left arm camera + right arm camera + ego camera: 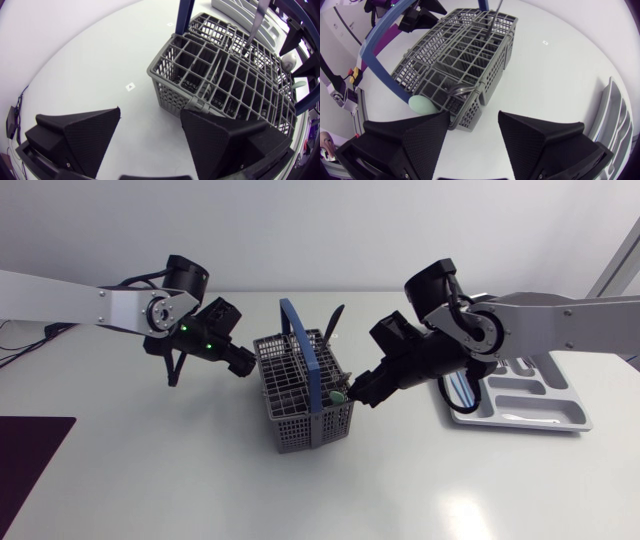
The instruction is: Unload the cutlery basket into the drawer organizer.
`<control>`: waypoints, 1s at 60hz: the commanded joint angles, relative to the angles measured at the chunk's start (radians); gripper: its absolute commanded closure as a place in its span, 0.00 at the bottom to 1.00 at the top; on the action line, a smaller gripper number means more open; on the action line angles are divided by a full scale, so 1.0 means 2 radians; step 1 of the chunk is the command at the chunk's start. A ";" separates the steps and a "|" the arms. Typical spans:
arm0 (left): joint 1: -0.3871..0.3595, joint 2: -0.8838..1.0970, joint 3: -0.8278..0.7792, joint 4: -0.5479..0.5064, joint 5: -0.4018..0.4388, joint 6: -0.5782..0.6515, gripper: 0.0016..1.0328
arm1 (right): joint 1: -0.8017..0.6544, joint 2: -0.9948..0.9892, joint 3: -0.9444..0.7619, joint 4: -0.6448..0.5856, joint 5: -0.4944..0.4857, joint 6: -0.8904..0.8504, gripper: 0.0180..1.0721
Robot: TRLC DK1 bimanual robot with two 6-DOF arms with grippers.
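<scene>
The grey cutlery basket with a blue hoop handle stands mid-table. A dark utensil sticks up from its far cells. A pale green piece and a metal handle lie at its right end. My left gripper is open at the basket's left wall; in the left wrist view the basket is just ahead of the fingers. My right gripper is open at the basket's right end, close to the green piece, holding nothing. The grey drawer organizer lies at the right.
A dark purple mat lies at the table's front left corner. The organizer is partly covered by my right arm in the head view. Bare white tabletop stretches in front of the basket.
</scene>
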 commanded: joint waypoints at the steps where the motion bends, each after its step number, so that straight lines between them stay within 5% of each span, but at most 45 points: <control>1: -0.016 0.024 0.036 0.006 0.001 -0.010 0.05 | 0.003 -0.011 -0.020 -0.015 -0.003 0.008 0.33; 29: -0.038 0.166 0.260 -0.065 -0.006 -0.014 0.05 | 0.031 -0.039 -0.035 -0.028 -0.028 0.005 0.33; 47: -0.010 0.036 0.142 -0.065 -0.003 0.024 0.05 | -0.057 -0.076 -0.028 -0.020 -0.033 -0.008 0.32; 60: -0.054 -0.091 0.108 -0.085 -0.002 0.029 0.05 | -0.080 -0.083 -0.024 0.006 -0.008 0.012 0.32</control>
